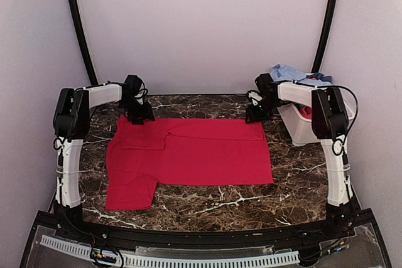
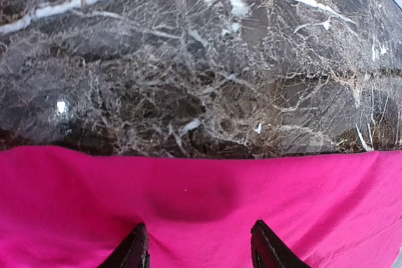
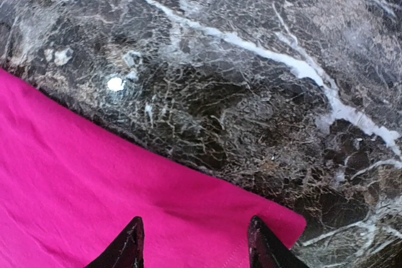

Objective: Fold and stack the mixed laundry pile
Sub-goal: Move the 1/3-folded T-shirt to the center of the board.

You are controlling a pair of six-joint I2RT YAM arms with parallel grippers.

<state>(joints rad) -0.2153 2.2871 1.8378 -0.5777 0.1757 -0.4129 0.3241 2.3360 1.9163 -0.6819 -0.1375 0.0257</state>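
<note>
The red garment (image 1: 188, 155) lies flat on the dark marble table (image 1: 251, 202). Its long axis runs left to right, and one sleeve trails toward the near left. Both arms sit at its far edge: the left claw (image 1: 139, 116) over the far-left corner, the right claw (image 1: 256, 116) over the far-right. Each is half-spread, with nothing pinched that I can see. Just past the right one, a white tub (image 1: 300, 131) holds the light-blue shirt (image 1: 289, 72). Pale walls (image 1: 201, 29) close in behind.
</note>
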